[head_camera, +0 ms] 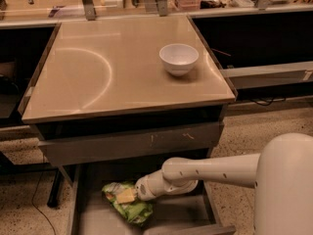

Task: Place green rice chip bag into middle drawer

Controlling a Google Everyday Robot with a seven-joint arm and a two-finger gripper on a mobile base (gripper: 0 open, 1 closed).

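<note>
green rice chip bag (pixel 128 204) lies crumpled on the grey floor of the open middle drawer (pixel 181 219), toward its left side, with the pincer (pixel 138 194) right against its upper right edge (can't tell if it's gripping or let go). White arm (pixel 210 170) reaches in from the right, just below the scratched drawer front (pixel 132 143). Above that: tan tabletop (pixel 98 67) carrying a white bowl (pixel 179 58) at right rear, speckled floor (pixel 244 126) around the cabinet.
</note>
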